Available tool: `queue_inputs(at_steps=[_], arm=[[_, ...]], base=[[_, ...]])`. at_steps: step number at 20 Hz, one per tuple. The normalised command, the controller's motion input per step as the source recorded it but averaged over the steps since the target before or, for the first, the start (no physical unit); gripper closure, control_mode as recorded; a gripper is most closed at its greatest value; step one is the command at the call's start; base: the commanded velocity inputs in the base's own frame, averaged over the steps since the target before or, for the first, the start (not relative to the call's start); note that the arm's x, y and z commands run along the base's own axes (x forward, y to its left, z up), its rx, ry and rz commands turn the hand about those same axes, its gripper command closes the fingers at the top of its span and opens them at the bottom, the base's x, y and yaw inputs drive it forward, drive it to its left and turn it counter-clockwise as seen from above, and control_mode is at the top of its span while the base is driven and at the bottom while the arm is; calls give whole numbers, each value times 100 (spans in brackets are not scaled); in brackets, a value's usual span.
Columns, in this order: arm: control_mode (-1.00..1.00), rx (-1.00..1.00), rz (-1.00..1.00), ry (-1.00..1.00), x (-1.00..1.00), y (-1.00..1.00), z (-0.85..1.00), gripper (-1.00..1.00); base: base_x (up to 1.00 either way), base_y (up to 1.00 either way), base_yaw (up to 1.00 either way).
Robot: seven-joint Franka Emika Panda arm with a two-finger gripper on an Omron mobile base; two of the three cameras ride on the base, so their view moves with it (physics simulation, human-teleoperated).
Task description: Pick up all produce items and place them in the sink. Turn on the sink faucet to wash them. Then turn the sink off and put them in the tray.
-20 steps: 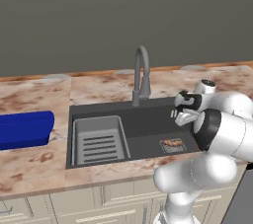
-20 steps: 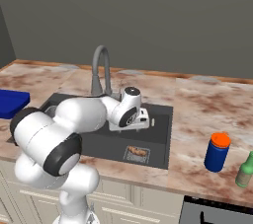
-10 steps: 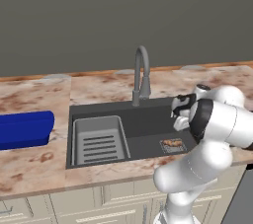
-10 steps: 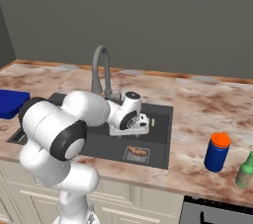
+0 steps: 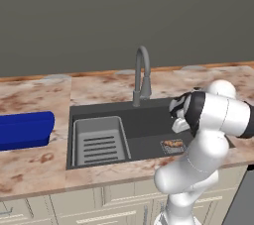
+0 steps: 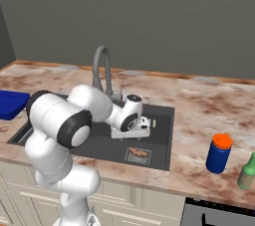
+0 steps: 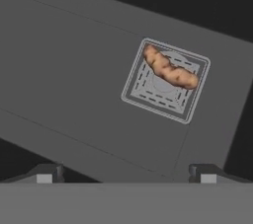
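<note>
Produce (image 7: 169,71) on sink (image 7: 74,85) drain grate

Legible text, labels, brands, numbers, signs: none. Blue container (image 6: 218,154) right of the sink (image 6: 162,140): no readable marking.

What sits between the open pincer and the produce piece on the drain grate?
Nothing. In the hand view, bare dark sink floor runs from the open pincer up to the produce piece, which lies across the drain grate.
</note>
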Motion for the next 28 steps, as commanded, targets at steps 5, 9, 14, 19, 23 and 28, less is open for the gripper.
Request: queue_inputs(at_steps=[5, 9, 14, 19, 23, 28], arm=[[-100, 0, 0, 0, 18, 0, -16, -100], [-100, 0, 0, 0, 10, -1, -18, -100], [-100, 0, 0, 1, 11, -1, -16, -100], [-100, 0, 0, 0, 17, -4, -14, -100], [-100, 0, 0, 0, 16, -4, -18, -100], [-100, 0, 0, 0, 10, -10, -22, -100]], base=[[0, 0, 0], [0, 0, 0], [0, 0, 0], [0, 0, 0], [0, 0, 0], [0, 0, 0]])
